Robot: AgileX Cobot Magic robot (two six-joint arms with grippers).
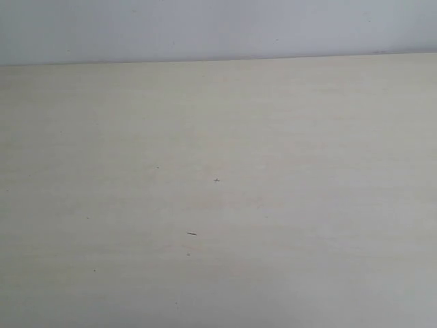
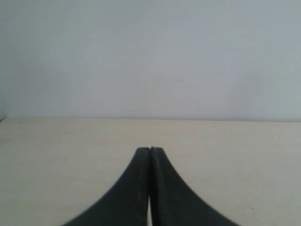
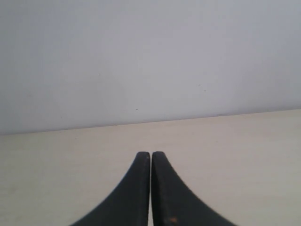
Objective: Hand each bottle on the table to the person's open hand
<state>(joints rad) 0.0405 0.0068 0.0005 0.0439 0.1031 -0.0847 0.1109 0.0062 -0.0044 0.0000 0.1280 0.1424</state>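
Observation:
The pale beige table (image 1: 218, 137) fills the exterior view, bare apart from a few tiny dark specks. No bottles and no person's hand show in any view. Neither gripper appears in the exterior view. In the left wrist view my left gripper (image 2: 150, 149) is shut, its black fingers pressed together with nothing between them, well above the table (image 2: 56, 160). In the right wrist view my right gripper (image 3: 150, 154) is likewise shut and holds nothing, above the table (image 3: 235, 155).
A plain pale grey wall (image 1: 218, 27) rises behind the table's far edge (image 1: 218, 60). The same wall (image 2: 150, 56) fills the upper half of both wrist views.

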